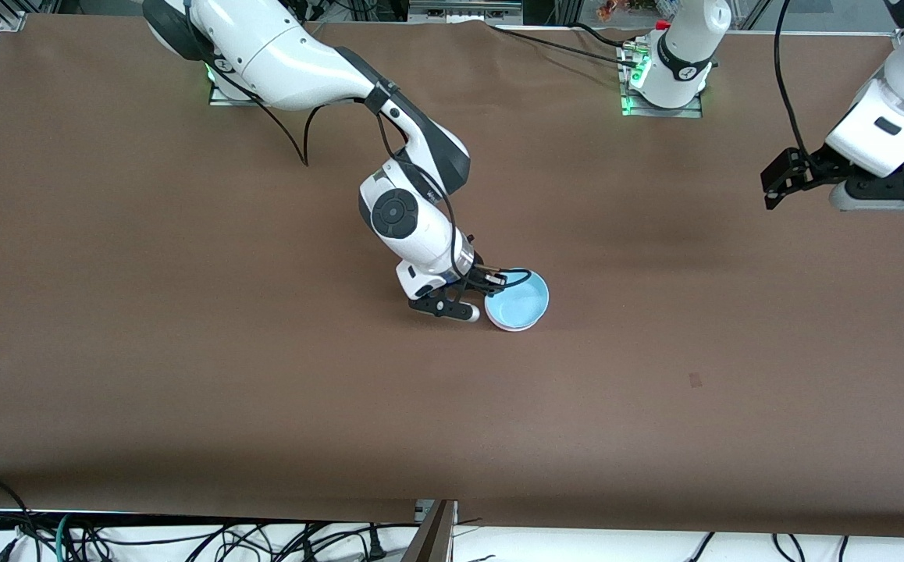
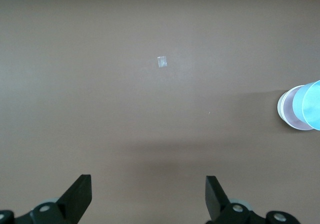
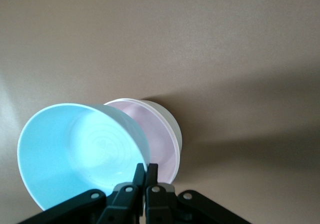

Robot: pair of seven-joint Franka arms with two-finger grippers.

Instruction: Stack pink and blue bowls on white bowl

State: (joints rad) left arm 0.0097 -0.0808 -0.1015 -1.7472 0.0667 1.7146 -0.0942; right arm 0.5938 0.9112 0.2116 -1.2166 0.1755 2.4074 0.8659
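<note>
Front view coverage takes in the whole brown table (image 1: 186, 351): the blue bowl (image 1: 519, 303) is seen near the middle of it, tilted, with a thin white edge showing beneath it, and the right gripper (image 1: 489, 290) is clamped on its rim. The pink bowl cannot be made out from this camera.

What is hidden there is supplied by the right wrist view. The blue bowl (image 3: 80, 151) is shown pinched by its rim between the closed fingers (image 3: 138, 179), held at a slant, its edge overlapping the pink bowl (image 3: 157, 134). The pink bowl is nested inside the white bowl (image 3: 172, 121), which rests on the table.

In the left wrist view the stack is caught only at the frame's edge, as a blue disc (image 2: 312, 112) over a pale one (image 2: 290, 109), well apart from the left gripper (image 2: 148, 196), whose fingers are spread wide with nothing between them. A small pale mark (image 2: 162, 62) on the table is also shown.

The right arm is stretched from its base toward the middle of the table, its wrist bent down to the bowls. The left arm is moving, raised over its own end of the table (image 1: 791, 176).
</note>
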